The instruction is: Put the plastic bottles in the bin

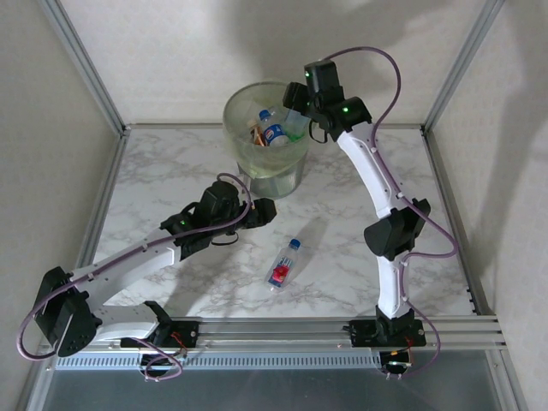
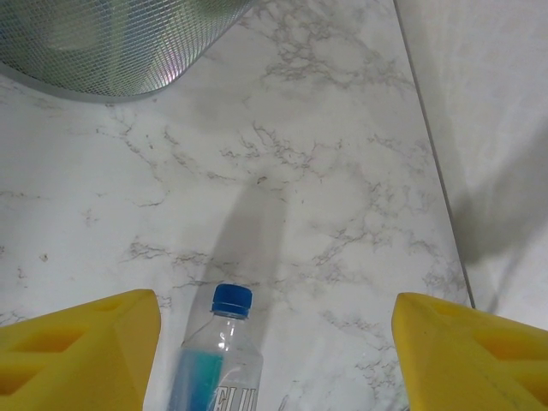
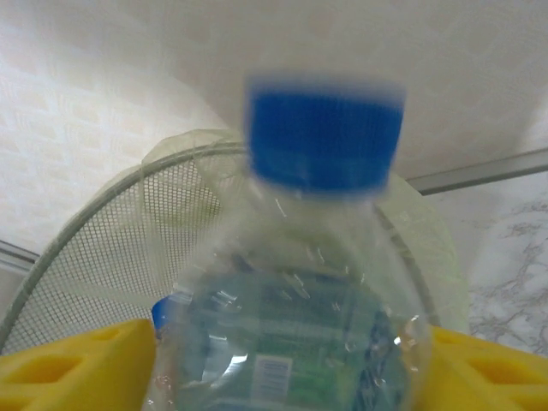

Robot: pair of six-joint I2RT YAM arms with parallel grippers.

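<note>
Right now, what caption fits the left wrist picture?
Open left gripper above a clear blue-capped plastic bottle lying on the white marble table.

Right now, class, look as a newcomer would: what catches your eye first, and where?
A blurred blue-capped bottle sits between the fingers of the right gripper, above the pale-green bin at the far side of the table. A second bottle lies alone mid-table, just ahead of the open left gripper.

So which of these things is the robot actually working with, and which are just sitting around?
Part of the job:
- bin
- bottles already inside
- blue-capped bottle at the right gripper, over the bin
- bottle lying on its side

Just there:
- marble table
- metal frame posts
- purple cables
</note>
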